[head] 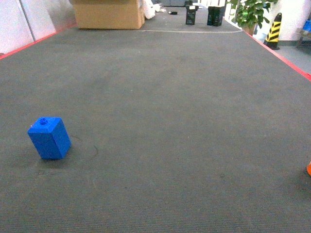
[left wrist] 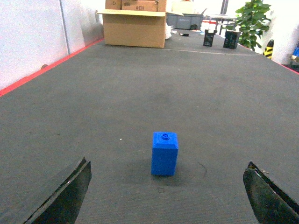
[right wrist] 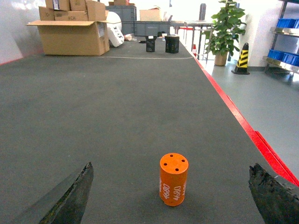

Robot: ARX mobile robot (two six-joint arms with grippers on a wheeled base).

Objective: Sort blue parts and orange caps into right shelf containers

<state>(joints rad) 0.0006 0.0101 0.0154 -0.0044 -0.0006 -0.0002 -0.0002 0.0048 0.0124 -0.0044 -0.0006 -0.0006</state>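
The blue part [left wrist: 164,153] stands upright, centred just ahead of the left gripper [left wrist: 168,193], whose jaws gape wide and hold nothing.

Block [head: 49,138] standing upright on the worktop [head: 165,111], near left, stud on top. Cap [right wrist: 174,179] upright at the near right edge of the worktop, well apart from the block. Cardboard box [head: 108,13] at the far left end. Two small containers [head: 203,15] side by side at the far end, right of the box. Potted plant [head: 251,13] and striped cone [head: 273,31] on the floor beyond the far right corner.
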